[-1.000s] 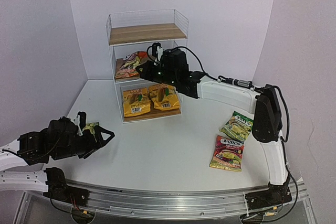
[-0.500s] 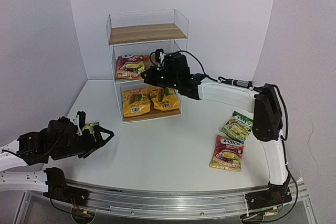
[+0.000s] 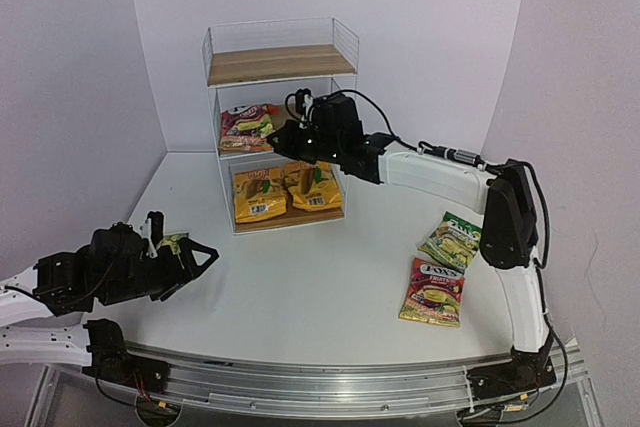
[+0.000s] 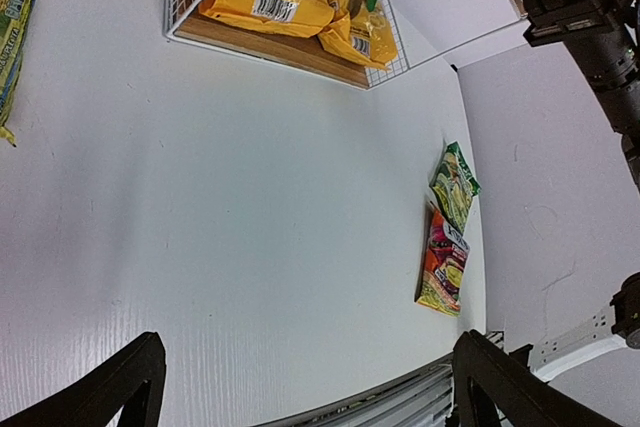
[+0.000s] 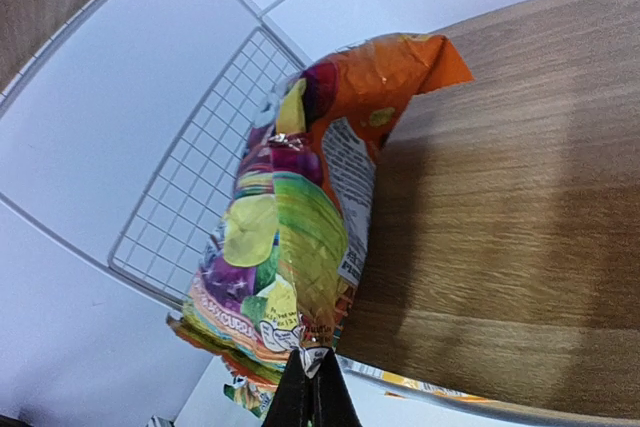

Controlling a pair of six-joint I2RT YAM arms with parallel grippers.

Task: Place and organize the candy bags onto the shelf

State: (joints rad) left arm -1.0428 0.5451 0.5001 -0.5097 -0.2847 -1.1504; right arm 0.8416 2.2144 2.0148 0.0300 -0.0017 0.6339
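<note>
At shelf (image 3: 280, 62), right arm (image 3: 440, 179) outstretched.

Bright even light, soft shadows; wrist views bent at edges.

**WHITE TABLE AND WIRE SHELF: HOLDINGS**

White table (image 3: 300, 297): carries the three-board wire shelf (image 3: 280, 64) at its far edge, left of centre.
- Right side: green candy bag (image 3: 451, 240), flat; red FOX'S bag (image 3: 433, 291) just beside it, toward the near edge.
- Near the left edge: second green bag (image 3: 172, 244), partly hidden.

Shelf:
- Bottom board: left yellow-orange bag (image 3: 259, 194) and right yellow-orange bag (image 3: 314, 185), side by side, touching.
- Middle board: red-magenta bag (image 3: 247, 127) at the left end.
</note>
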